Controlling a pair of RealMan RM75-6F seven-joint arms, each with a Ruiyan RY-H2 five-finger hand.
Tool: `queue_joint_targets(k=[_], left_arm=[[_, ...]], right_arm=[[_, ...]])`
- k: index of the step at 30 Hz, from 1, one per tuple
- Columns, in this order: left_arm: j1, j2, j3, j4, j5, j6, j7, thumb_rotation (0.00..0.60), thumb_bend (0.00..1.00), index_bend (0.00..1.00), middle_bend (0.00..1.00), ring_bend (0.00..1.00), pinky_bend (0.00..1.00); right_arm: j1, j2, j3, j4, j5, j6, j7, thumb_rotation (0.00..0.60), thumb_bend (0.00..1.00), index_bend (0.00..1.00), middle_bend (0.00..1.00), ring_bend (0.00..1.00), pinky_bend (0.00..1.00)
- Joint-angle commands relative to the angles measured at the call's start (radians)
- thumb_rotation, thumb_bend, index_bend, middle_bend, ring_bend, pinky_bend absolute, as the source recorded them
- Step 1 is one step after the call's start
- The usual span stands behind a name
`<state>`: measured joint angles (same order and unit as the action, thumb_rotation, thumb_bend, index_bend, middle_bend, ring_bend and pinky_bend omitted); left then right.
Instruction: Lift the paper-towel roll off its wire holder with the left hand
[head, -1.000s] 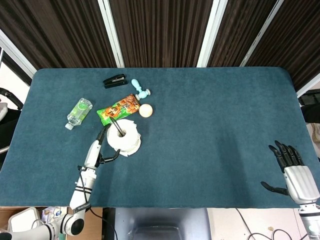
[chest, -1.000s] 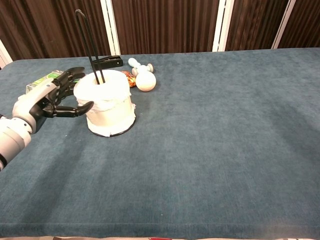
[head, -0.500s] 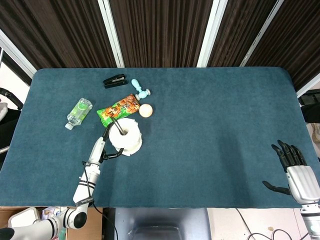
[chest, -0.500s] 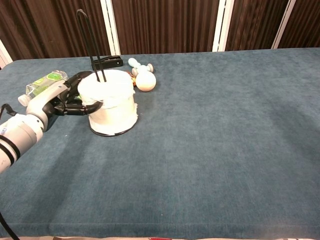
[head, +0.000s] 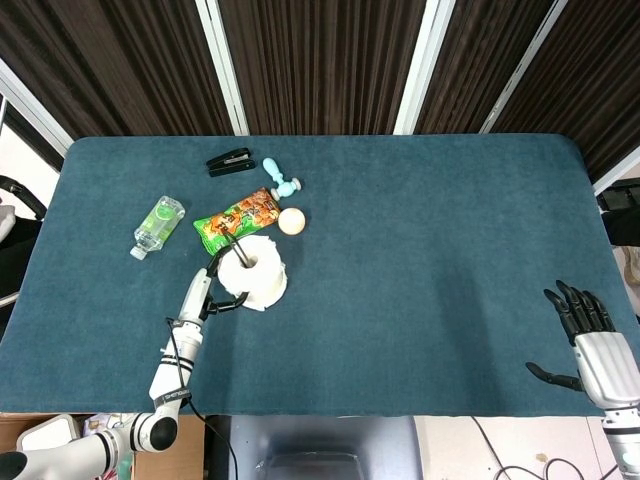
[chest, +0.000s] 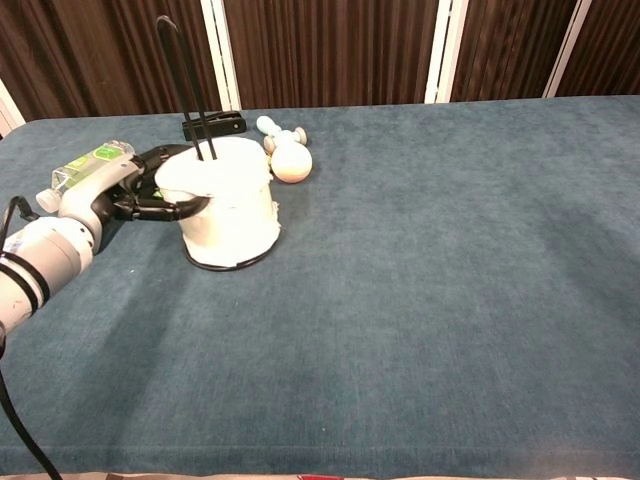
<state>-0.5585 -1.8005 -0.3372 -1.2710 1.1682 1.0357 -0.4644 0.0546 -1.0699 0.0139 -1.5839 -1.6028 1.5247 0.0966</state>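
You're working over a table (chest: 420, 300) covered in matt, slightly napped teal cloth. The paper-towel roll (chest: 230, 215) is soft white paper, its surface faintly crinkled. Its holder (chest: 185, 85) is thin black wire with a dull sheen. Your left hand (chest: 125, 195) has smooth silver-grey plastic casing and black fingers. The snack packet (head: 238, 218) looks glossy; the bottle (head: 158, 226) is clear plastic.
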Motion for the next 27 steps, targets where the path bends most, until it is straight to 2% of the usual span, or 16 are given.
queue_joint_targets(k=[1,5,12,20,27], left_arm=[[0.005,-0.001,-0.017,-0.023,-0.004,0.033,0.010,0.600,0.74,0.84,0.85,0.93,1.00],[0.021,0.001,-0.041,-0.070,0.047,0.130,-0.018,0.600,0.74,0.85,0.85,0.94,1.00],[0.024,0.054,-0.079,-0.181,0.089,0.204,0.007,0.600,0.73,0.86,0.85,0.94,1.00],[0.035,0.212,-0.215,-0.450,0.049,0.271,0.105,0.600,0.74,0.86,0.85,0.94,1.00],[0.063,0.336,-0.294,-0.629,-0.005,0.293,0.141,0.600,0.73,0.86,0.85,0.94,1.00]], right_arm=[[0.000,0.000,0.000,0.000,-0.001,0.000,0.000,0.600,0.10,0.00,0.00,0.00,0.00],[-0.002,0.001,-0.001,-0.001,-0.002,0.002,0.002,0.600,0.10,0.00,0.00,0.00,0.00],[-0.003,0.005,-0.004,0.001,-0.007,0.003,0.009,0.600,0.10,0.00,0.00,0.00,0.00],[-0.009,0.012,-0.010,0.000,-0.019,0.015,0.021,0.600,0.10,0.00,0.00,0.00,0.00],[-0.012,0.013,-0.014,0.002,-0.030,0.022,0.021,0.600,0.10,0.00,0.00,0.00,0.00]])
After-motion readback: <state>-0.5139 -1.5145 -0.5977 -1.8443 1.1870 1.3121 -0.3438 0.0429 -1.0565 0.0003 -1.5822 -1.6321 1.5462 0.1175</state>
